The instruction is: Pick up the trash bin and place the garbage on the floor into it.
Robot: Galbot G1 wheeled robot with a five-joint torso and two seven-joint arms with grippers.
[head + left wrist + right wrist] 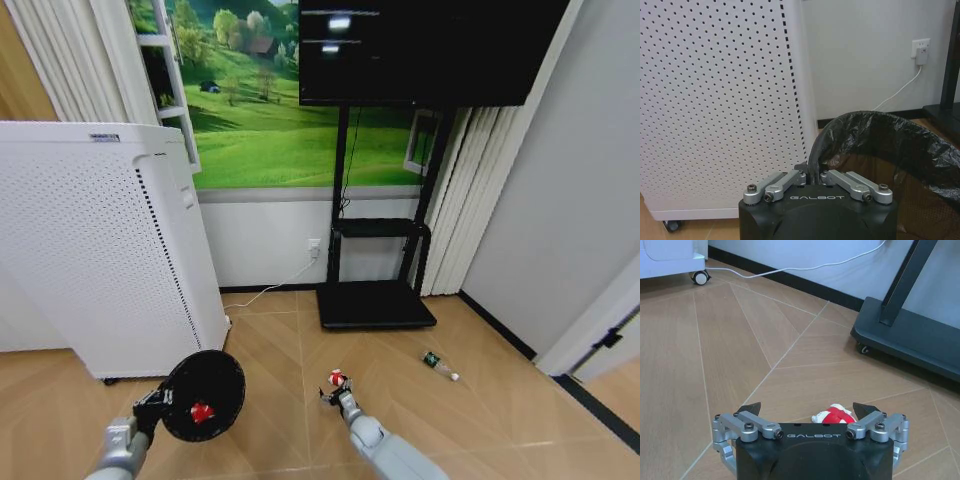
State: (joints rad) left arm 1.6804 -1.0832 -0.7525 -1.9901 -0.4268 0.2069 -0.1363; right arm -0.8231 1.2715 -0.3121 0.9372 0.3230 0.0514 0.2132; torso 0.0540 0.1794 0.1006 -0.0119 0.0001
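Note:
My left gripper [150,404] is shut on the rim of the black trash bin [203,395] and holds it off the floor with its mouth tilted toward the camera. One red-and-white piece of garbage [202,411] lies inside it. In the left wrist view the left gripper [812,173] pinches the rim of the trash bin [890,150], which is lined with a black bag. My right gripper [332,393] is low over the floor and open. A red-and-white crumpled wad [832,414] lies between its spread fingers [749,408]. A small green bottle [438,365] lies on the floor further right.
A tall white perforated appliance [100,250] on casters stands at the left, close behind the bin. A black TV stand base [375,303] sits ahead by the wall, and a white cable [790,271] runs along the floor. Bare wood floor [500,420] lies to the right.

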